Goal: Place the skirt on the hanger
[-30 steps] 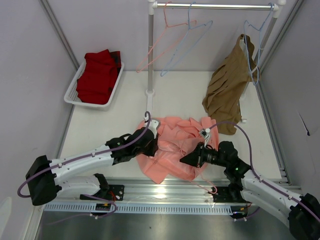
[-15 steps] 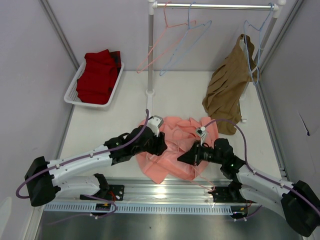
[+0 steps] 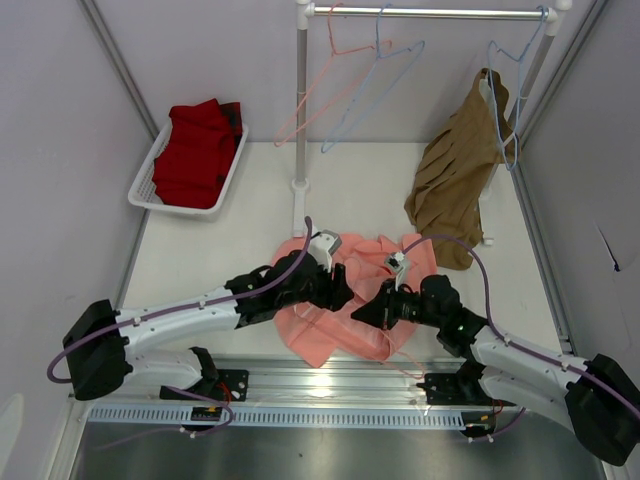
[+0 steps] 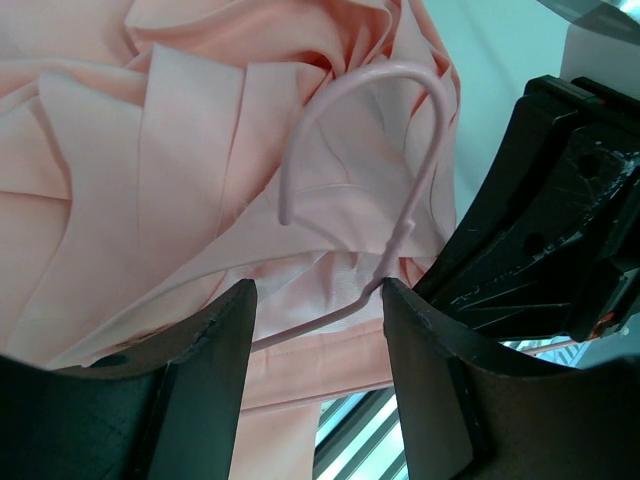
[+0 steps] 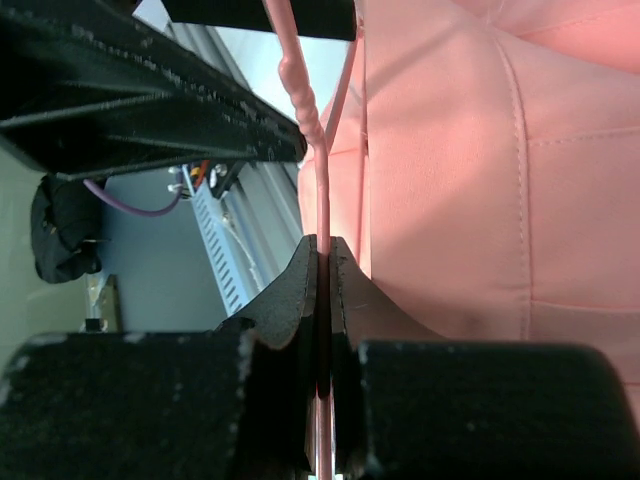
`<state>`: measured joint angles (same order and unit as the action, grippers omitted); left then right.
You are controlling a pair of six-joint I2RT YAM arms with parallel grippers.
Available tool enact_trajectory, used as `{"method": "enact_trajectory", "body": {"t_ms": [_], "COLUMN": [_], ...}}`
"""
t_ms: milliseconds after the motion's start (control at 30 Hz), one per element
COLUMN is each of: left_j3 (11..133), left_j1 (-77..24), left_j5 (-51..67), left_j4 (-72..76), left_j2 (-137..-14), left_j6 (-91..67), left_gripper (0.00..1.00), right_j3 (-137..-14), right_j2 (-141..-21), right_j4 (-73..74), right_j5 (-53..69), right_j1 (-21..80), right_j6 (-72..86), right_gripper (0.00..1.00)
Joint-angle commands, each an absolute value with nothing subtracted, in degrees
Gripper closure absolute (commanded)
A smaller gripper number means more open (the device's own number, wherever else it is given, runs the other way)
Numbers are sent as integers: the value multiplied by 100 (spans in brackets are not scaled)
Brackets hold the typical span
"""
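Looking down, we see the skirt (image 3: 330, 338) heaped on the surface (image 3: 220, 230); above the skirt, our right end effector (image 5: 321, 250) is clamped on the hanger (image 5: 321, 190), our left end effector (image 4: 315, 292) spread apart astride its neck.

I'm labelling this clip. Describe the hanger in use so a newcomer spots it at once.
On the table, nearest the robot, lies the crumpled pink skirt. The hanger is the thin pink wire over it, pinched by the right gripper; the other hangers dangle from the rail.

Right pincer (image 5: 322, 245) and hanger (image 4: 420, 130) stand before left pincer (image 4: 318, 300).
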<state>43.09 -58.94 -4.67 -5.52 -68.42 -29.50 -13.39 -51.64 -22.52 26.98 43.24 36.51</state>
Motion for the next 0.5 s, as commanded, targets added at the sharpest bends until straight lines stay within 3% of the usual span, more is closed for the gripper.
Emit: {"method": "enact_trajectory", "body": {"t_ms": [0, 467], "left_j3": [4588, 4570], "left_j1": [-6020, -6091], "left_j5": [-448, -519], "left_j4": [-97, -141], "left_j2": [-6952, -7013], "left_j6": [-3137, -3243], "left_gripper": [41, 45], "right_j3": [-1626, -1687], "right_j2": [-5186, -5335], "right_j4": [-2373, -2347], "right_j5": [2488, 2435], "right_j1": [4395, 4465], "right_j6": [3428, 3366], "right_gripper": [100, 100]}}
